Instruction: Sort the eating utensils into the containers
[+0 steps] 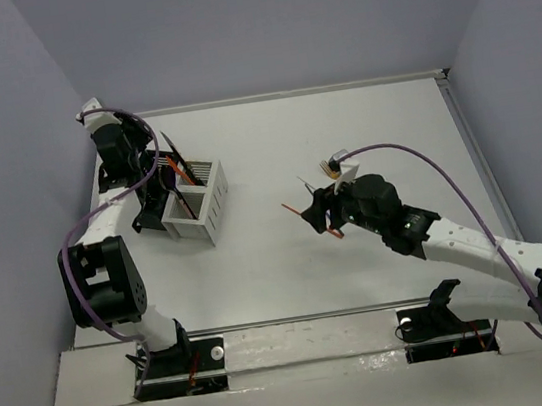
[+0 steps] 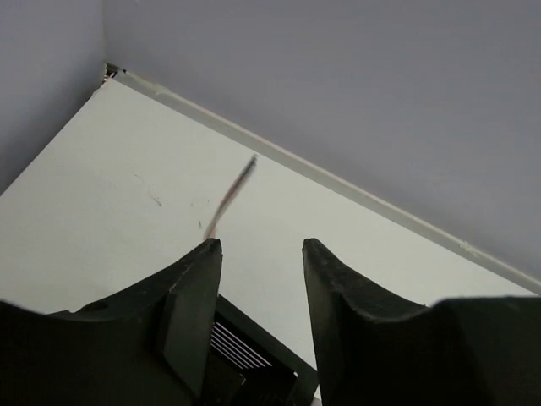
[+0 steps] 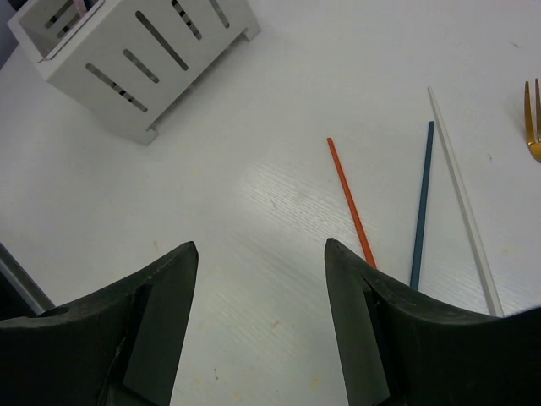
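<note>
The right gripper (image 3: pixel 258 275) is closest in its own wrist view. Its two dark fingers (image 3: pixel 161 330) are spread wide apart and hold nothing. It hangs over the white table (image 3: pixel 254 194).

A thin orange stick (image 3: pixel 350 201) lies flat on the table, and its near end goes out of sight under the right-hand finger. Just beside it lies a thin teal stick (image 3: pixel 421 203), and next to that a long white stick (image 3: pixel 463 203). The three do not touch. The prongs of a gold fork (image 3: pixel 532 118) show at the edge of the view, near the white stick.

A white plastic caddy with long slots in its walls (image 3: pixel 152 59) stands on the table, well apart from the sticks.

From above, the white caddy (image 1: pixel 201 205) is on the left side of the table, and some dark and orange handles (image 1: pixel 175 168) stick up out of it. The left gripper (image 1: pixel 154 194) is just beside it.

In the left wrist view, the left gripper's fingers (image 2: pixel 193 317) are partly apart with nothing between them. Under them is a black caddy with slots (image 2: pixel 245 359). A thin brown stick (image 2: pixel 232 196) pokes up past one fingertip. I cannot tell which box it stands in.
</note>
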Tool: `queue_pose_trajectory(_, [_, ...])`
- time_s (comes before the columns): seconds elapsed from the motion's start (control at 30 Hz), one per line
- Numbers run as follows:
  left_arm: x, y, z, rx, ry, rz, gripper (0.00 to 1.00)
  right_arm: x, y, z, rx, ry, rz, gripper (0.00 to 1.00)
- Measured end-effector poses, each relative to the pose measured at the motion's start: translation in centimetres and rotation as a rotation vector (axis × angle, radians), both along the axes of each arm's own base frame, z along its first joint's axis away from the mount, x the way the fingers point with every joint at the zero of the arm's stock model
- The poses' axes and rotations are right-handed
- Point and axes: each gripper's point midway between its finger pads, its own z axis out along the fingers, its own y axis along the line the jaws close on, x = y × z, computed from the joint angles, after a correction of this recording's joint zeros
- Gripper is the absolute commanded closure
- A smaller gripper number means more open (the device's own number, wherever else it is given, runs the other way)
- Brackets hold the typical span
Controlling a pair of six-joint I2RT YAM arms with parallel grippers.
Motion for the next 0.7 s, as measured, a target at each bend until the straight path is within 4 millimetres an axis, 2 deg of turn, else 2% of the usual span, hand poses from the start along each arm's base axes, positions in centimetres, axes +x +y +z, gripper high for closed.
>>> queue_pose_trajectory(0.13, [0.0, 0.0, 0.2, -0.002, -0.008, 0.002, 0.36, 0.4, -0.4, -0.5, -0.019, 0.004, -0.030, 0.33])
queue_pose_trajectory(0.17, [0.0, 0.0, 0.3, -0.003, -0.011, 0.002, 0.29, 0.5, -0.5, -0.5, -0.022, 0.002, -0.039, 0.35])
queue_pose_trajectory(0.23, [-0.1, 0.0, 0.8, -0.006, -0.020, 0.002, 0.23, 0.8, -0.8, -0.5, -0.028, -0.002, -0.059, 0.38])
queue_pose_trajectory(0.3, [-0.5, -0.1, 1.6, -0.015, -0.033, 0.003, 0.21, 1.0, -1.1, -0.6, -0.036, -0.005, -0.078, 0.40])
queue_pose_trajectory(0.4, [-1.7, -0.6, 4.4, -0.046, -0.088, -0.009, 0.19, 1.5, -1.8, -1.0, -0.052, -0.001, -0.109, 0.43])
queue_pose_trajectory(0.47, [-3.3, -1.4, 8.4, -0.069, -0.174, -0.031, 0.17, 2.0, -2.5, -1.6, -0.073, 0.017, -0.136, 0.44])
queue_pose_trajectory(0.53, [-4.8, -2.7, 11.4, -0.086, -0.241, -0.064, 0.17, 2.9, -4.1, -2.7, -0.097, 0.051, -0.187, 0.44])
queue_pose_trajectory(0.6, [-6.8, -5.6, 14.6, -0.113, -0.309, -0.144, 0.17, 3.8, -5.8, -3.5, -0.117, 0.086, -0.240, 0.44])
queue_pose_trajectory(0.63, [-8.1, -7.7, 16.1, -0.131, -0.340, -0.208, 0.17, 4.5, -7.3, -3.9, -0.129, 0.113, -0.287, 0.44])
queue_pose_trajectory(0.67, [-8.8, -8.9, 16.8, -0.141, -0.353, -0.247, 0.17, 4.9, -8.1, -4.1, -0.136, 0.129, -0.315, 0.44])
queue_pose_trajectory(0.7, [-10.1, -10.9, 17.9, -0.156, -0.369, -0.312, 0.17, 5.5, -9.2, -4.3, -0.143, 0.145, -0.348, 0.44])
